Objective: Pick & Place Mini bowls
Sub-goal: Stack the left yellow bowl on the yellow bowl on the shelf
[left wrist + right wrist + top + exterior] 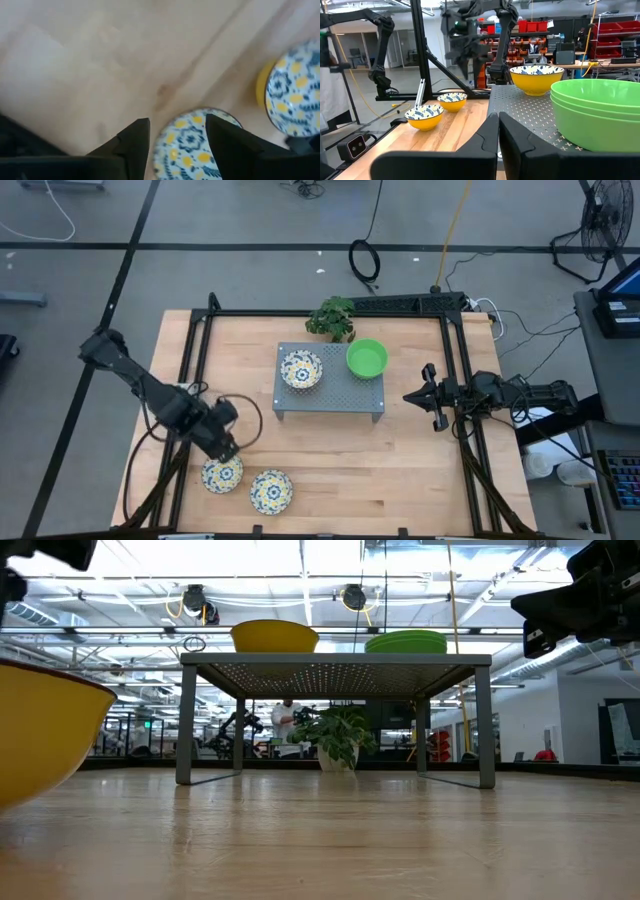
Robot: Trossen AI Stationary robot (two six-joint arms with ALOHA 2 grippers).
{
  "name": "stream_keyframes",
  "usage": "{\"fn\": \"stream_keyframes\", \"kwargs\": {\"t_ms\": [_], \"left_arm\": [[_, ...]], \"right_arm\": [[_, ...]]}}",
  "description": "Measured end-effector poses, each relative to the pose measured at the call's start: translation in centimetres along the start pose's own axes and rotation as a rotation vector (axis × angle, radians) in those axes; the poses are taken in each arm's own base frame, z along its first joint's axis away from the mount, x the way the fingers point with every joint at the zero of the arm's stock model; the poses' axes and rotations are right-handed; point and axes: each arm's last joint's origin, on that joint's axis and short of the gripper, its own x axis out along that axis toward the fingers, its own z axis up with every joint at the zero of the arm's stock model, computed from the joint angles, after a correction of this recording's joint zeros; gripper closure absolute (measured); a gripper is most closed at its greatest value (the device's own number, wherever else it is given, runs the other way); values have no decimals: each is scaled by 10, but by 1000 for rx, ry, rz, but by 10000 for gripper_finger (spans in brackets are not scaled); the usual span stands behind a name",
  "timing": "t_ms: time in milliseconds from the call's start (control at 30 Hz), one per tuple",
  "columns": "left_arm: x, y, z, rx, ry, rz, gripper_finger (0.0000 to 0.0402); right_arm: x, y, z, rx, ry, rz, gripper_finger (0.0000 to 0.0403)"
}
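Two white bowls with blue-and-yellow flowers and yellow outsides sit on their bases near the table's near-left corner (222, 475) (271, 491). A third floral bowl (301, 369) and a stack of green bowls (367, 358) rest on a grey perforated stand (330, 398). My left gripper (226, 450) (177, 122) hangs open well above and short of the leftmost floral bowl (192, 147), its fingers not yet astride the rim. My right gripper (410, 395) (498, 116) is shut, off the stand's right end, level with the green stack (592, 115).
A small potted plant (333, 318) stands behind the stand at the table's far edge. A black frame rail (455, 380) runs along the table's sides. Bare wood (380, 465) lies between the stand and the near edge. Cables lie on the floor beyond the table.
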Motion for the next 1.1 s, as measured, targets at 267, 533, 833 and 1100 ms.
{"fn": "stream_keyframes", "kwargs": {"t_ms": [267, 533, 833, 1100], "left_arm": [[31, -1, -16, -42, 122, 12, 234], [42, 3, -36, -119, 160, 34, 254], [59, 13, -55, -79, 190, 67, 254], [81, 17, -61, -80, 195, -8, 257]], "right_arm": [[0, 0, 0, 0, 0, 0, 403], [0, 0, 0, 0, 0, 0, 403], [0, 0, 0, 0, 0, 0, 403], [0, 0, 0, 0, 0, 0, 403]]}}
